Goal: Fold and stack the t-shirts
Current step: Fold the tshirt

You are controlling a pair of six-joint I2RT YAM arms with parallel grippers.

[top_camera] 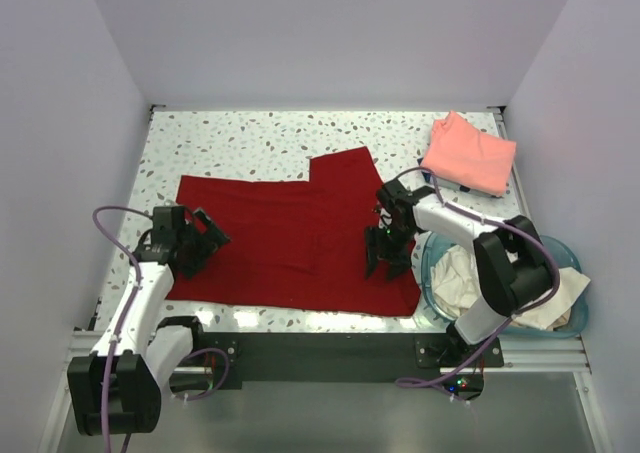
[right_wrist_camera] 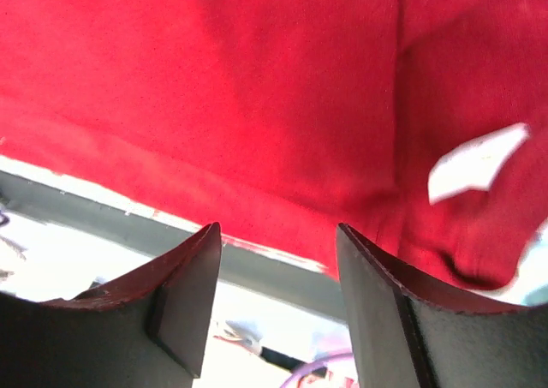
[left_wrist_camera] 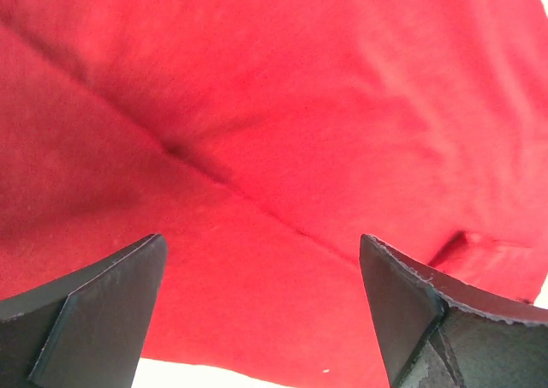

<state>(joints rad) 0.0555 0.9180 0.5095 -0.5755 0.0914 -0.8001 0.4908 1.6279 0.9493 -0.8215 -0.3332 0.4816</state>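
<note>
A large dark red t-shirt (top_camera: 290, 238) lies spread flat on the speckled table, one part jutting toward the back. My left gripper (top_camera: 205, 241) hovers open over its left edge, and in the left wrist view red cloth (left_wrist_camera: 282, 122) fills the frame beyond the wide-apart gripper (left_wrist_camera: 261, 259). My right gripper (top_camera: 385, 263) stands over the shirt's front right part, open, nothing between its fingers (right_wrist_camera: 278, 251). A white label (right_wrist_camera: 475, 161) shows on the red cloth there. A folded salmon-pink t-shirt (top_camera: 468, 153) lies at the back right. Cream-white t-shirts (top_camera: 458, 278) lie crumpled in the basket.
A translucent teal basket (top_camera: 572, 256) sits at the front right beside the right arm. Walls close the table in on three sides. A black rail (top_camera: 320, 353) runs along the near edge between the arm bases.
</note>
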